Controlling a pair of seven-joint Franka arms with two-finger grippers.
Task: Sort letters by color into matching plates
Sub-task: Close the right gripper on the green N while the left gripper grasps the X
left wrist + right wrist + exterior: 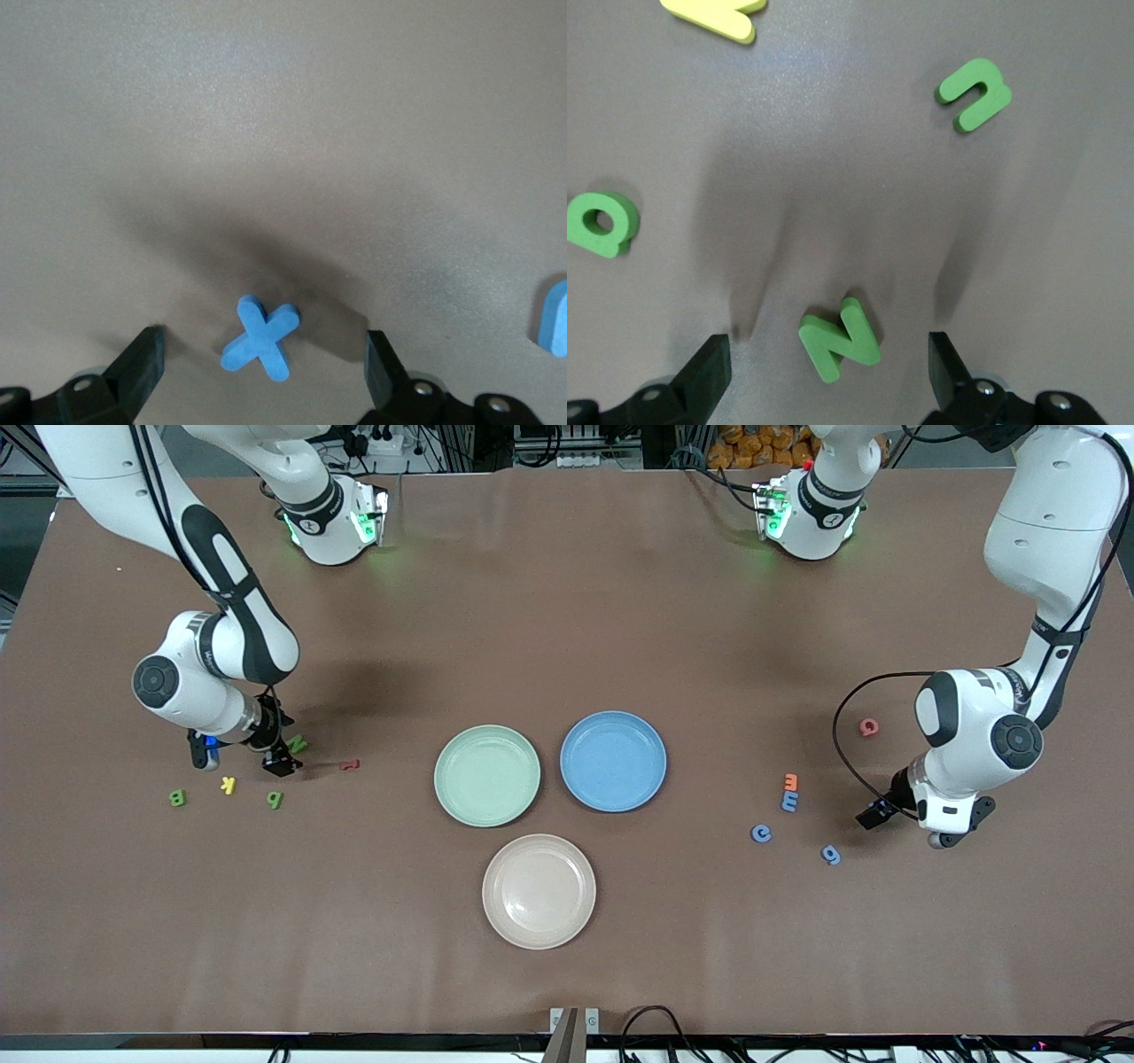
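Biggest risk here: the right gripper point(824, 372) sits low at middle left of the front view with its fingers spread wide around the green N point(839, 339). The N lies skewed between them, so a squeeze could twist it or pop it out.

Same deal at lower right: the left gripper point(266, 376) is wide open, straddling a blue X point(261, 338) and holding nothing.

The green plate point(486, 775) and blue plate point(613, 761) sit mid-frame with no letters in them, and other green letters point(275, 799) lie nearby.
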